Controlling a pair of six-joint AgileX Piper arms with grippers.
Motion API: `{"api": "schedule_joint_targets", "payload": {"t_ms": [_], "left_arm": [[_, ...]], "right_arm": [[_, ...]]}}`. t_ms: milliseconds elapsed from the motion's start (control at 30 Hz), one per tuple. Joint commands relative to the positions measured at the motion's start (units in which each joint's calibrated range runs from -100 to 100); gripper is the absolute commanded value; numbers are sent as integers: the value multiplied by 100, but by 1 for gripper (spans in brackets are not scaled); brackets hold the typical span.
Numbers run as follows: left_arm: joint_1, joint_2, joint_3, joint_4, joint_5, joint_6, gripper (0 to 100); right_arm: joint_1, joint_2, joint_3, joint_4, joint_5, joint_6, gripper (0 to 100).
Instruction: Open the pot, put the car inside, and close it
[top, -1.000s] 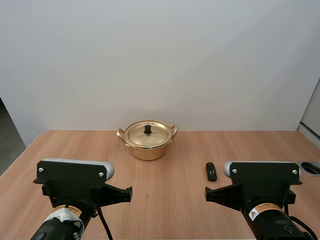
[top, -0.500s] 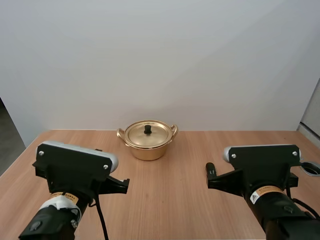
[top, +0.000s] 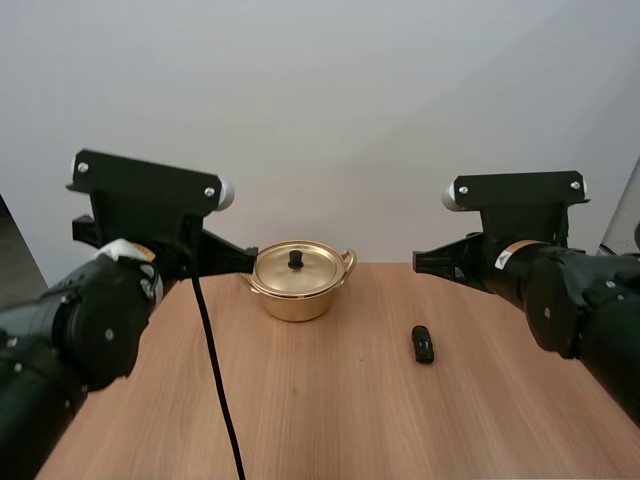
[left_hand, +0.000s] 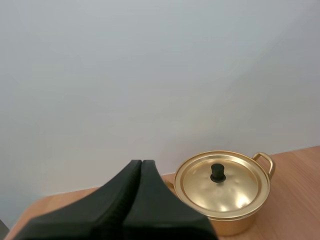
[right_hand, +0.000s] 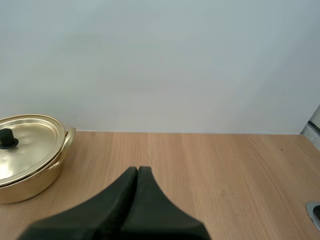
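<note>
High view: the pot (top: 295, 290), its lid (top: 296, 270) seated, stands on the table (top: 330, 420). The car (top: 424, 343) lies to the pot's right, nearer the arms and apart from it. Nothing is opened yet.

Left wrist view: the left gripper (left_hand: 141, 162), fingers pressed together and empty, points just left of the pot, probably in approach.

Right wrist view: the right gripper (right_hand: 137, 170), likewise pressed together and empty, points right of the pot.

High camera is looking down over the table (top: 330, 410); 2 wrist cameras are facing forward, all 3 sharing the pot (top: 296, 283).
</note>
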Motion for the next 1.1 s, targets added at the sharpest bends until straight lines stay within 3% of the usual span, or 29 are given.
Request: {"api": "schedule_joint_targets", "payload": {"t_ms": [0,200,400,467,533,700,733,800,900,1067], "left_arm": [[-77,2636,-819,50,144,687,0],[-371,4275,-2671,27,1987,948,0],[-399,5554,-3990,-218,2718,948,0],[-409,5923,-4390,-231,3133,1076,5],[-409,6233,-4757,-285,3676,1261,19],[-409,6865,-5440,-310,4418,1262,93],[-409,6924,-5499,-310,4440,1262,99],[-409,7034,-5611,-310,4518,1270,93],[-409,7196,-5786,-310,4911,1270,80],[-409,7492,-5992,-310,5321,1270,79]], "right_arm": [[3,1845,-267,-236,-7,0,0],[11,2666,-683,-403,66,-96,0],[189,3138,-831,-457,-21,-316,0],[291,3254,-831,-482,-133,-407,0],[377,3376,-831,-494,-327,-407,20],[462,3698,-878,-543,-975,-430,75],[462,3763,-920,-543,-990,-430,81],[462,3974,-1073,-554,-990,-430,88],[462,4256,-1231,-523,-747,-430,88],[462,4559,-1358,-453,-494,-430,88]]}}
